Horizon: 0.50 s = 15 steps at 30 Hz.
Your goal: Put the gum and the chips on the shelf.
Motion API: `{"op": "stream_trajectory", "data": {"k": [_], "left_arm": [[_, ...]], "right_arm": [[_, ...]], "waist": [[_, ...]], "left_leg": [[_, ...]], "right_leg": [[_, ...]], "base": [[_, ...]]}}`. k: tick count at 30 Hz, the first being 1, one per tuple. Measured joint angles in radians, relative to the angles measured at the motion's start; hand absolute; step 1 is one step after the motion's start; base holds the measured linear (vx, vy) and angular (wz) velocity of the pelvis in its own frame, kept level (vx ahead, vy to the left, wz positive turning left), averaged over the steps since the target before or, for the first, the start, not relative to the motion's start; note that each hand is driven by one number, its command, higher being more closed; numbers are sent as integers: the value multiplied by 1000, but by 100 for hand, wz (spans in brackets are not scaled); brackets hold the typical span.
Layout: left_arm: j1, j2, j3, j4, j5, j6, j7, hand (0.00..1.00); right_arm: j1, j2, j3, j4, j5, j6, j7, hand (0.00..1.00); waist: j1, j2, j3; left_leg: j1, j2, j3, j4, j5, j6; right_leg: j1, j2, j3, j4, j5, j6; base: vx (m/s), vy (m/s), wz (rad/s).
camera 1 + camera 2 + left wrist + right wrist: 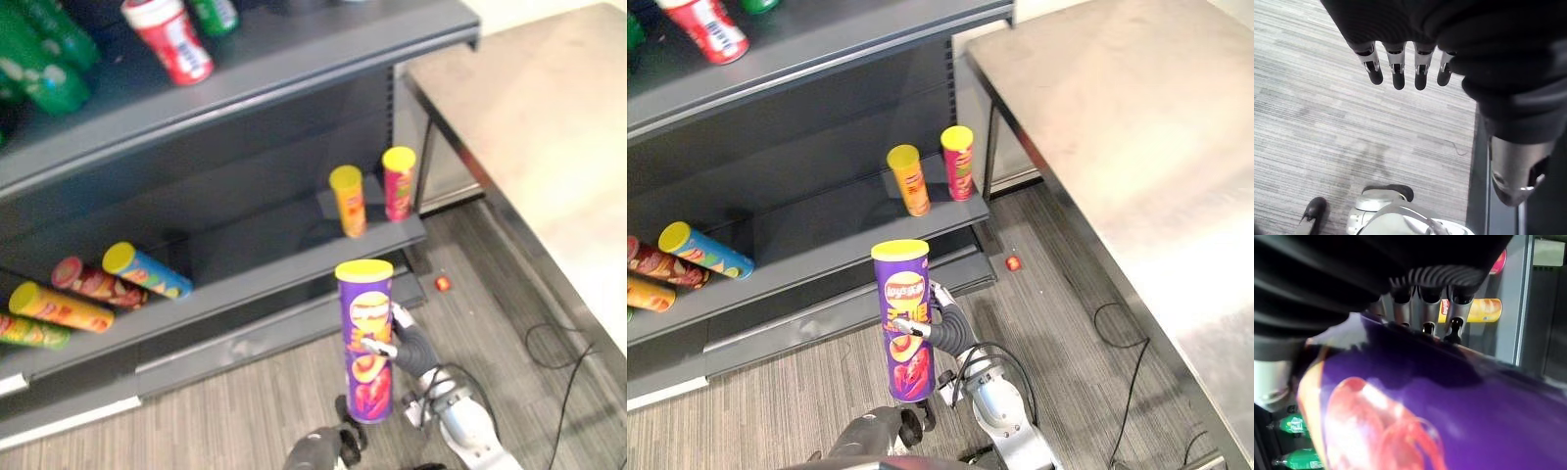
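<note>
Purple chips (pixel 365 338) in curled right hand (pixel 408 349)

Right hand (pixel 1427 308) around the purple chips can (pixel 1449 411), orange can (pixel 1484 310) beyond.

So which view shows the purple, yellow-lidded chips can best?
Right eye view: the can, lid to base, upright in the right hand. Left eye view nearly matches; right wrist view gives its purple side close up.

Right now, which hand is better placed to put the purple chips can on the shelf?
The right hand: its fingers are curled round the upright purple chips can, facing the shelf. The left hand hangs open over the floor.
</note>
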Motion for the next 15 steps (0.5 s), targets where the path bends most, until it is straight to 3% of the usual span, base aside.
{"op": "stream_trajectory", "data": {"k": [3, 5, 7, 9, 11, 12, 14, 15], "left_arm": [[-5, -1, -11, 0, 17, 0, 9, 0], [-7, 6, -26, 0, 16, -1, 14, 0], [-12, 21, -42, 0, 16, -2, 19, 0], [-15, 27, -58, 2, 16, -4, 19, 0], [-16, 40, -67, 2, 16, -3, 17, 0], [-25, 47, -67, 1, 16, -3, 18, 0], [-57, 56, -63, 15, 17, 2, 19, 0], [-64, 66, -55, 17, 17, 3, 19, 0]], "right_arm": [[2, 20, -43, -1, -17, 0, -6, 100], [4, 20, -58, 3, -51, 2, -24, 100], [0, 24, -53, 4, -55, 2, -32, 100], [-11, 29, -44, 5, -54, 2, -33, 100], [-10, 29, -39, 5, -47, 2, -34, 100], [-13, 28, -40, 7, -47, 3, -34, 100], [-16, 36, -43, 22, -47, 14, -34, 100], [-8, 51, -40, 22, -46, 23, -33, 100]], "waist": [[-11, 4, -2], [-13, -3, 4], [-9, -25, 20], [5, -33, 44], [9, -42, 49], [9, -50, 60], [7, -53, 85], [9, -61, 94]], "left_leg": [[5, -38, -52, -82, 38, 37], [26, -50, -71, -74, 32, 41], [27, -42, -63, 16, -27, 35], [7, 10, -30, 170, -144, 12], [-23, 28, -4, 240, -190, 3], [-47, 39, 18, 277, -212, 2], [-59, 70, 48, 312, -229, 10], [-68, 109, 67, 404, -267, 21]], "right_leg": [[8, -13, -58, 41, -2, -2], [36, -53, -72, 100, -3, -6], [59, -93, -42, 158, -4, -6], [66, -106, 17, 203, -11, -9], [51, -103, 45, 183, -50, -4], [43, -92, 49, 146, -81, 46], [33, -82, 47, 128, -73, 45], [38, -84, 45, 147, -73, 45]], "base": [[28, 67, 64], [4, 36, 46], [-30, 55, -4], [-81, 67, -52], [-90, 61, -46], [-100, 82, -39], [-51, 101, -17], [41, 72, -6]]}}
